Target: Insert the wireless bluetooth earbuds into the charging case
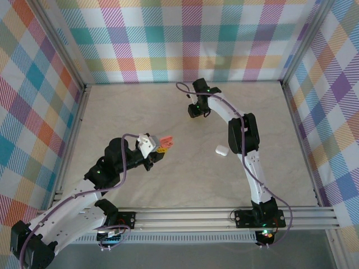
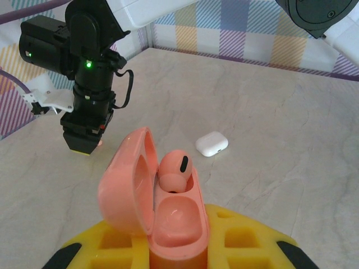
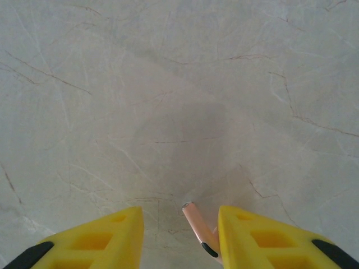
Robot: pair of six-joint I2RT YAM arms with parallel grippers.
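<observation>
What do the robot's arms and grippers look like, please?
The left arm and right arm have white shells, black joints, purple cables and green lights. The left gripper and right gripper have yellow fingers with square recesses and black trim.

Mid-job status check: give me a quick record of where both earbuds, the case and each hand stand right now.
left hand: shut on charging case
charging case: lid open
first earbud: seated in far socket; near socket empty
right hand: part open by second earbud, stem pointing forward, on bare table
white case: lying on table, untouched
left to do: second earbud into near socket
</observation>
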